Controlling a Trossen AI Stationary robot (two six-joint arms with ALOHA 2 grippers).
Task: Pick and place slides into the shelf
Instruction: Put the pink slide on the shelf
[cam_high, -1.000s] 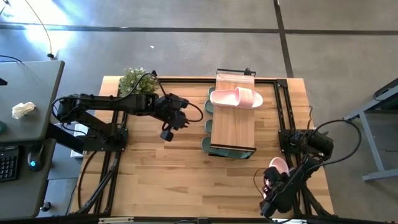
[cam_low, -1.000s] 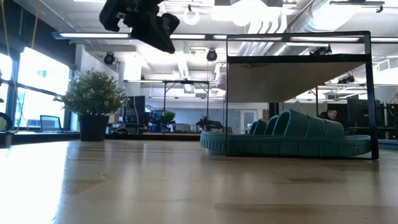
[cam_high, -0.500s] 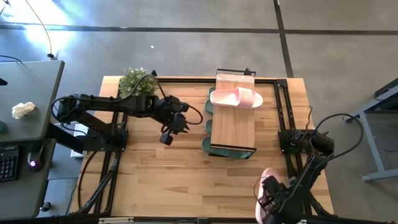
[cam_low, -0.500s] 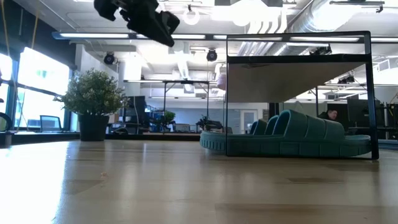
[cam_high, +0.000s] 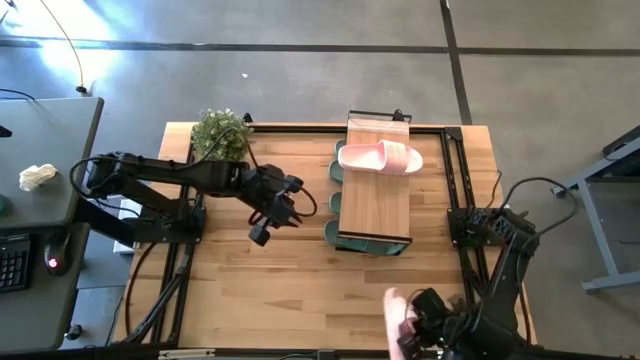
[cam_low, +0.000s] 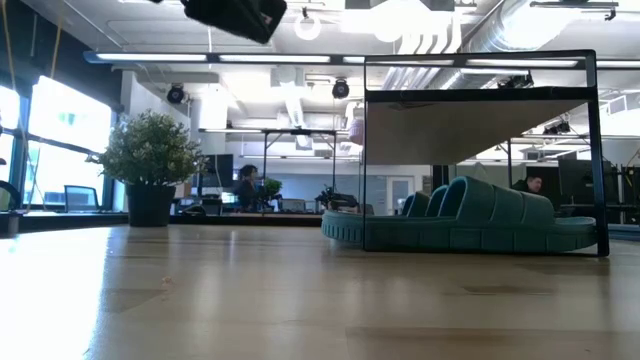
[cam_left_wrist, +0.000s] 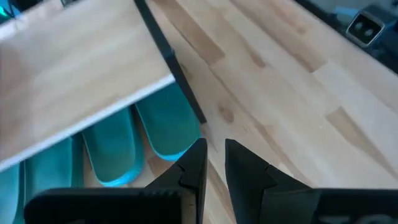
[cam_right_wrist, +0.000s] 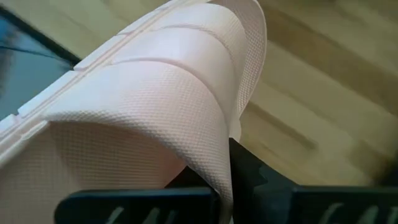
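The shelf (cam_high: 375, 200) stands far of the table's middle, with one pink slide (cam_high: 380, 157) lying on its top. Green slides (cam_low: 470, 215) rest on their soles under it, and their ends stick out at its left side (cam_high: 333, 205). My right gripper (cam_high: 410, 332) is shut on a second pink slide (cam_high: 398, 318) above the table's near edge, right of centre. My left gripper (cam_high: 262, 232) hovers left of the shelf. Its fingers (cam_left_wrist: 199, 163) are a narrow gap apart with nothing between them. My right gripper holds the pink slide by its wide strap, at the strap's edge (cam_right_wrist: 222, 149). That edge runs down between the fingers. One dark finger (cam_right_wrist: 245, 165) shows beside it and the strap hides part of the other. The gripper points steeply down, and the slide is lifted clear of the table.
A potted plant (cam_high: 220, 132) stands at the table's far left corner. Bare wood lies between the arms, near of the shelf (cam_high: 300, 290). Dark frame rails run along the table's left and right sides (cam_high: 455, 200). A desk with a keyboard stands beyond the left edge.
My right gripper has risen steeply with the pink slide and tipped to point down. It has carried the slide off the table's near right corner toward the near edge and leftward. My left gripper has drifted a little toward the near edge.
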